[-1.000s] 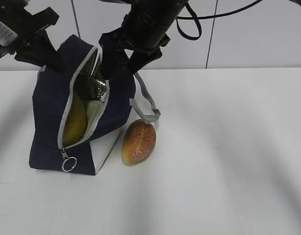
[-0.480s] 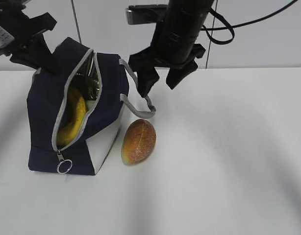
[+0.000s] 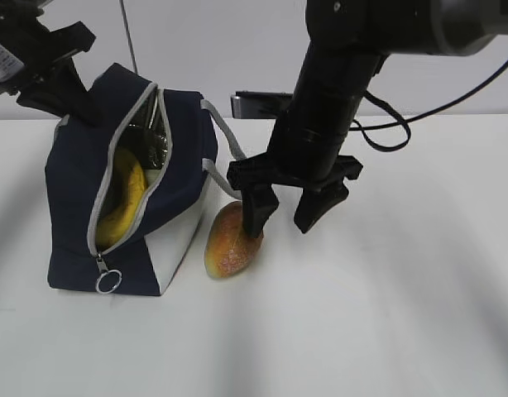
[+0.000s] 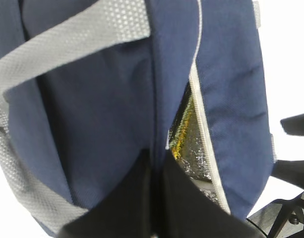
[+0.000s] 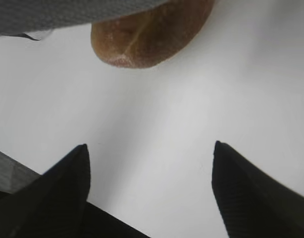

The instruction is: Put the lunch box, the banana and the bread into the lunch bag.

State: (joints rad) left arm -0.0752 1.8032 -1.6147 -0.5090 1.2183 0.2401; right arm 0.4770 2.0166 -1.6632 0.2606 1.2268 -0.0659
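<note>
The navy lunch bag point(image 3: 80, 178) stands at the left of the table with its zipper open. The yellow banana point(image 3: 126, 198) lies inside it. The lunch box is hidden. The golden-brown bread point(image 3: 227, 245) lies on the table against the bag's white side panel. My right gripper point(image 3: 281, 223) is open, low over the table just right of the bread, its left finger in front of the roll. In the right wrist view the bread point(image 5: 152, 32) lies ahead of the open gripper point(image 5: 149, 148). My left gripper point(image 4: 157, 163) is shut on the lunch bag's upper edge point(image 4: 154, 99).
The bag's grey strap handle point(image 3: 229, 157) hangs toward the bread. A ring pull point(image 3: 108, 281) hangs at the zipper's low end. A white wall stands behind the white table point(image 3: 386, 314).
My right gripper has left the bag's mouth, moved right and come down beside the bread. The bag's opening has settled narrower. The left gripper has held still.
</note>
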